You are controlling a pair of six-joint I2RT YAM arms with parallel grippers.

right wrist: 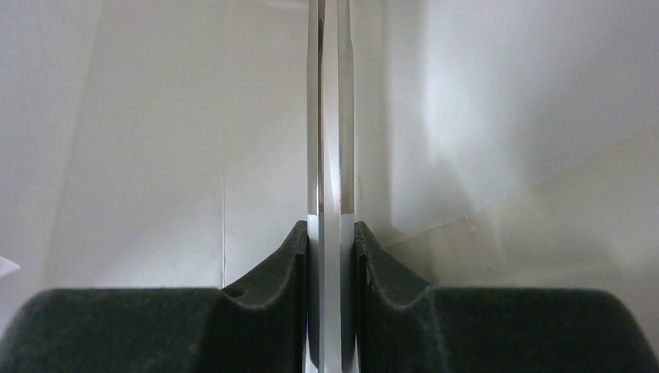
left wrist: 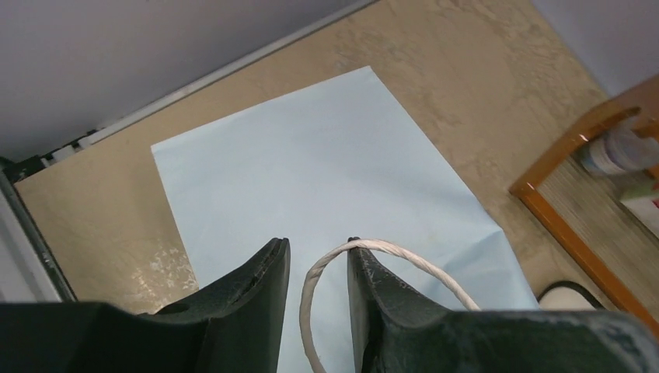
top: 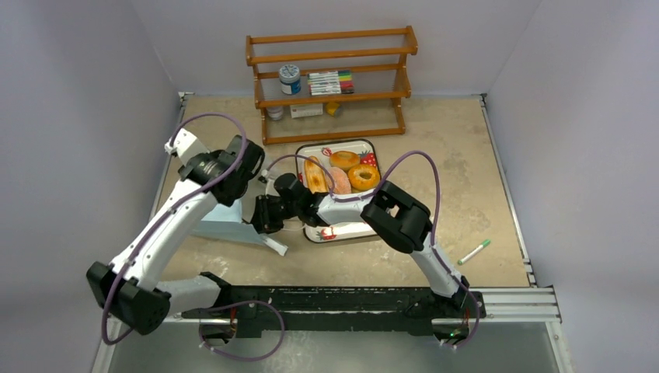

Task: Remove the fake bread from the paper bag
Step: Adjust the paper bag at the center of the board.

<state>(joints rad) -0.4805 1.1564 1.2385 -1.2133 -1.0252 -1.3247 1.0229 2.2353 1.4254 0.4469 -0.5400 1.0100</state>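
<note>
The left gripper (left wrist: pixel 319 252) hangs above the light blue paper gift bag (left wrist: pixel 311 163) with its jaws released, and a thin white cord handle (left wrist: pixel 404 258) loops loosely between them. The right gripper (right wrist: pixel 332 229), inside the bag's mouth, is clenched on a thin white sheet seen edge-on, judged to be the bag's wall. Right of the bag, a strawberry-print white tray (top: pixel 357 229) holds a long golden toy loaf (top: pixel 315 176), a pinkish toy oval (top: pixel 339 181) and two orange-brown toy rings (top: pixel 364 177). No bread shows in the white interior. Step judged: holding the mouth open to check for leftovers. The next move calls for a wider mouth.

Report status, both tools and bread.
Left tool open over bag, cord between fingers. Right tool shut on bag wall. Bread on tray. Right arm across tray.
</note>
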